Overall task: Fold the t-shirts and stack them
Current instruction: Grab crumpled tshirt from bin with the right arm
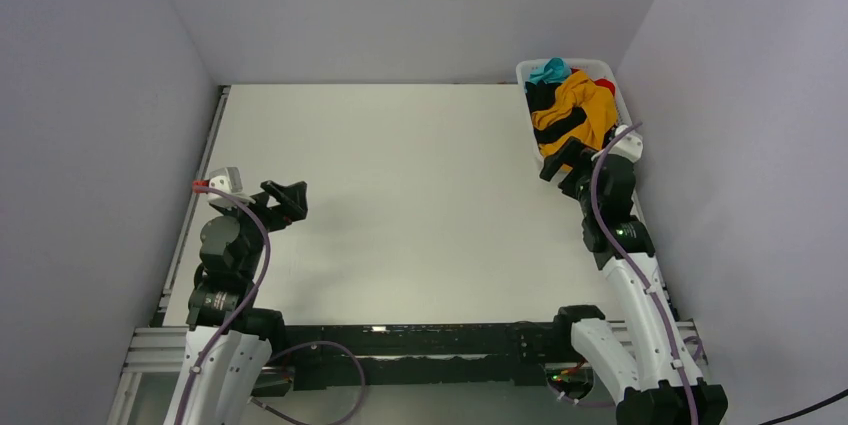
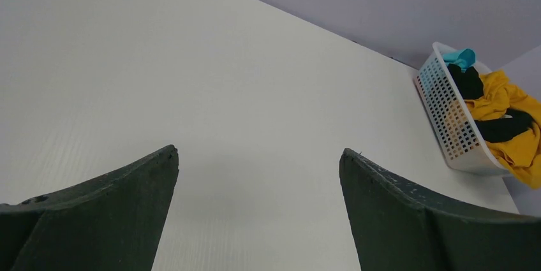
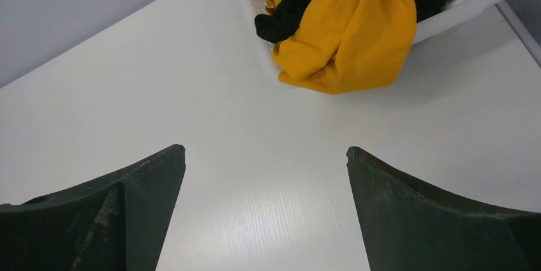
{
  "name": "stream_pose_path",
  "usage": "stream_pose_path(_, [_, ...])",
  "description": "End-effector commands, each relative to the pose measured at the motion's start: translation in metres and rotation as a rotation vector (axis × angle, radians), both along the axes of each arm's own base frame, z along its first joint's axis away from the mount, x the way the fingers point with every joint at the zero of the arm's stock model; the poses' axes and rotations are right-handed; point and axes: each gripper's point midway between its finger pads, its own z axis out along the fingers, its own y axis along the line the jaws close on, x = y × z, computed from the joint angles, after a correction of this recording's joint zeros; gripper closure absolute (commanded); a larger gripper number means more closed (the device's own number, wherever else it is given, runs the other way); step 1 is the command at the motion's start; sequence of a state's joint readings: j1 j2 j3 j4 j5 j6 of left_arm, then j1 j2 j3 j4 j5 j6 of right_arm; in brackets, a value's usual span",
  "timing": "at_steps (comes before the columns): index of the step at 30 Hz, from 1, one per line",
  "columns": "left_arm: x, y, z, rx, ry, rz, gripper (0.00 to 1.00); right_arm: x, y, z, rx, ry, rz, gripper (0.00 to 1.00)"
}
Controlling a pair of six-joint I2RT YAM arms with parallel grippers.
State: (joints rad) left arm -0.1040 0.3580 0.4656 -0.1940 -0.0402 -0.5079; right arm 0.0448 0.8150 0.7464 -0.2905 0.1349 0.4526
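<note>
The t-shirts lie bunched in a white basket (image 1: pixel 526 72) at the table's far right corner. The mustard-orange shirt (image 1: pixel 583 105) is on top and hangs over the near rim; it also shows in the right wrist view (image 3: pixel 357 29) and the left wrist view (image 2: pixel 517 137). A black shirt (image 1: pixel 545 95), a teal one (image 1: pixel 549 71) and a bit of red (image 1: pixel 606 86) lie with it. My right gripper (image 1: pixel 558 158) is open and empty, just short of the basket's near end. My left gripper (image 1: pixel 290 201) is open and empty over the table's left side.
The white table (image 1: pixel 420 195) is walled by grey panels at the back and both sides. A metal rail runs along the left edge (image 1: pixel 190 235). The basket's perforated wall (image 2: pixel 453 118) faces the left gripper.
</note>
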Motion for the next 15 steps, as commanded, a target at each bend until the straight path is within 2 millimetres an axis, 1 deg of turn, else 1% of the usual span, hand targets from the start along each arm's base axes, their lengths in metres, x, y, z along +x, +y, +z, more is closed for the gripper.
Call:
stream_pose_path(1, [0.002, 0.004, 0.009, 0.018, -0.028, 0.019, 0.01, -0.002, -0.011, 0.015, -0.011, -0.067, -0.06, 0.0])
stream_pose_path(7, [0.001, 0.006, 0.012, 0.015, -0.04, 0.029, 0.01, 0.002, -0.013, 0.014, -0.015, -0.067, -0.072, 0.0])
stream_pose_path(12, [0.0, 0.01, 0.012, 0.021, -0.037, 0.048, 0.01, 0.014, -0.028, 0.009, -0.058, -0.006, -0.149, 0.0])
stream_pose_path(13, [0.0, 0.012, 0.013, 0.019, -0.036, 0.06, 0.01, 0.018, -0.03, 0.009, -0.072, 0.013, -0.155, 0.0])
stream_pose_path(14, [-0.001, 0.013, 0.013, 0.017, -0.031, 0.069, 0.01, 0.023, -0.033, 0.013, -0.088, 0.027, -0.164, 0.0])
stream_pose_path(15, [-0.002, 0.014, 0.013, 0.016, -0.023, 0.07, 0.01, 0.028, -0.038, 0.012, -0.11, 0.053, -0.188, 0.0])
